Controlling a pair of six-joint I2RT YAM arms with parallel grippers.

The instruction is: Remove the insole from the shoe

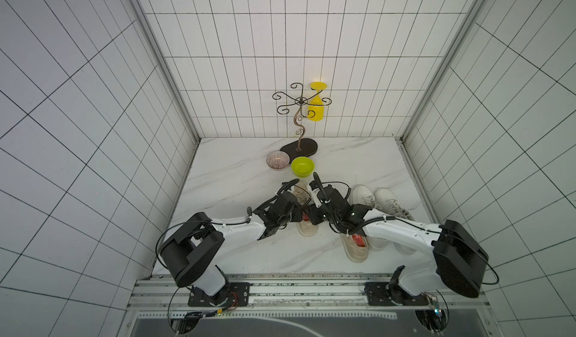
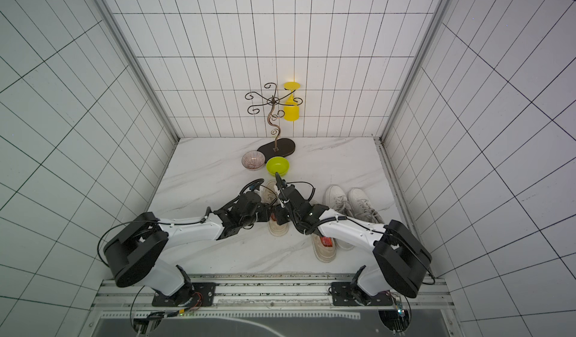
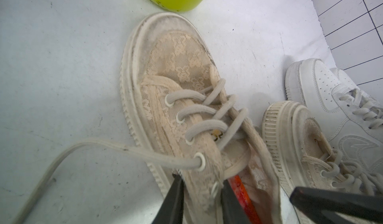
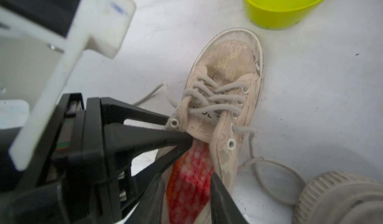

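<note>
The left gripper (image 3: 199, 200) pinches the beige shoe (image 3: 176, 84) by its eyelet flap, steadying it, while the right gripper (image 4: 186, 194), jaws apart, straddles the red insole (image 4: 190, 179) inside that shoe.

Bright, even light; blurred wrist foregrounds

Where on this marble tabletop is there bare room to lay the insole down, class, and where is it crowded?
Bare: the marble tabletop left of the striped ceramic bowl and the beige lace sneaker; also the near strip by the metal rail. Crowded: the centre-right, with the lime-green plastic bowl, second beige sneaker and white leather sneakers.
</note>
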